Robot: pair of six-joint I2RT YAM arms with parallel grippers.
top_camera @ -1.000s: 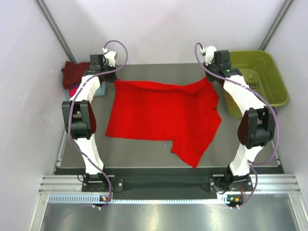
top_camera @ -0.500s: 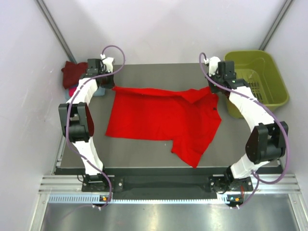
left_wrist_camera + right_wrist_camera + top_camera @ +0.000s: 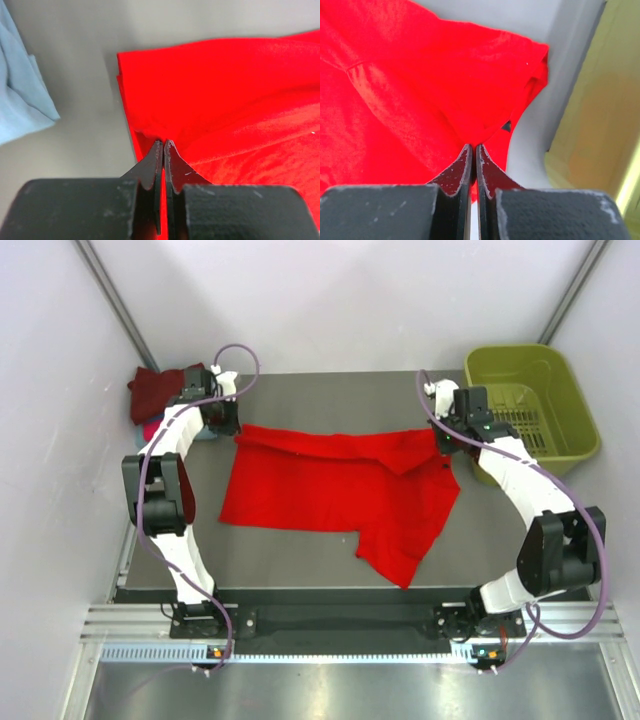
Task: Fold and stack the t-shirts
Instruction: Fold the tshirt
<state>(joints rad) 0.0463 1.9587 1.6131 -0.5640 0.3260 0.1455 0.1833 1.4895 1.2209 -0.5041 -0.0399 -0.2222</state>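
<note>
Fold underway: my left gripper (image 3: 163,143) and right gripper (image 3: 473,146) stay pinched on the red t-shirt's (image 3: 340,490) far corners, dragging them nearer over the table (image 3: 300,552); the top edge now doubles over.

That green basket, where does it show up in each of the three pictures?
Top view: the basket is at the upper right, just right of the red shirt.
Left wrist: not in it.
Right wrist: a blurred olive wall of it fills the right edge.
Shared landmark: the red shirt shows in all three views, at the middle of the top view and right ahead of the fingers in both wrist views.
</note>
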